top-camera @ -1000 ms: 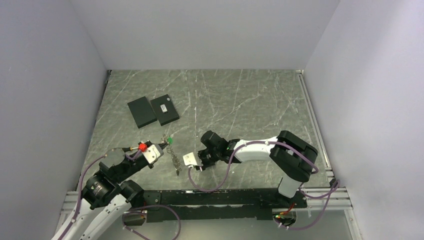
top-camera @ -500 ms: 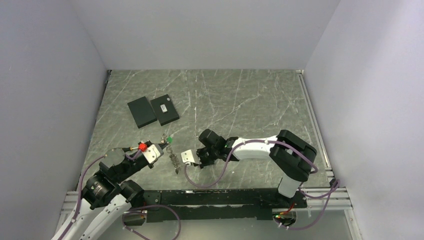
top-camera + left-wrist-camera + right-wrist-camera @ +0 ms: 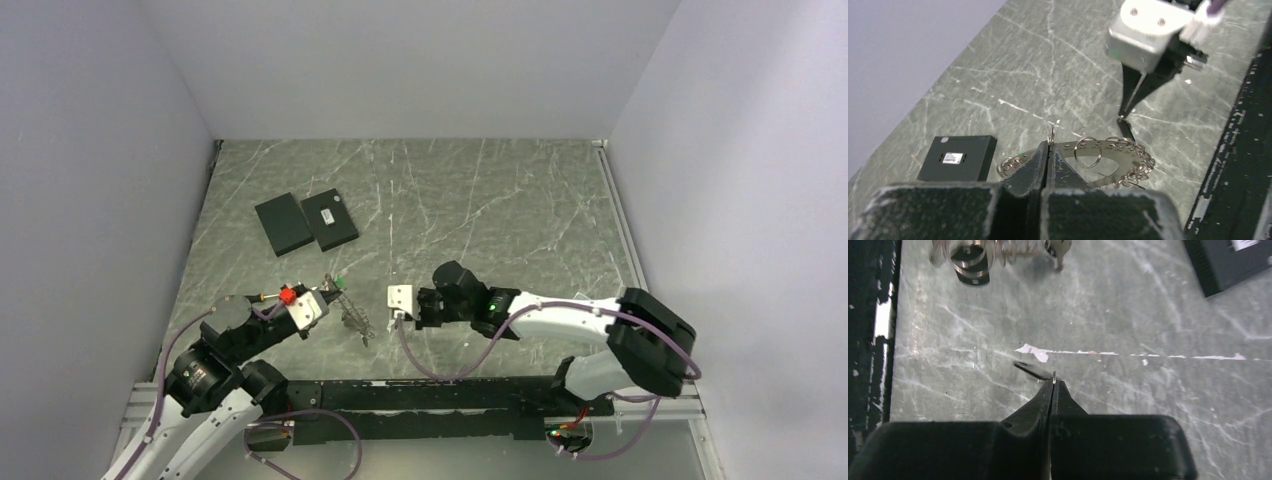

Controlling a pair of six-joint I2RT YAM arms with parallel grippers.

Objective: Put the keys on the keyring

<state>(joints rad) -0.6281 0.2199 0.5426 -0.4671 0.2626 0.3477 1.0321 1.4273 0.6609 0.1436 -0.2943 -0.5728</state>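
- Two pairs of jaws show, and both are shut. The left jaws pinch the keyring, a small thin metal ring (image 3: 1050, 134) that stands upright at their tips.
- From the left jaws a curved metal band with small wire rings hangs in the air above the dark green marbled desk (image 3: 1048, 65). A second ring (image 3: 1087, 150) hangs upright from the band.
- A small green tag (image 3: 338, 283) sits just beside the left jaws in the top view.
- The right jaws are closed on what looks like a tiny dark-headed key (image 3: 1029, 368). It juts sideways from their tips, just above the desk — too small to be sure of the grip.
- That key is near the metal band but apart from the pinched ring.
- A small white scrap (image 3: 1033, 352) lies on the desk just beyond the key.
- Two flat black rectangular plates (image 3: 283, 224) sit side by side — well apart, toward the far left.
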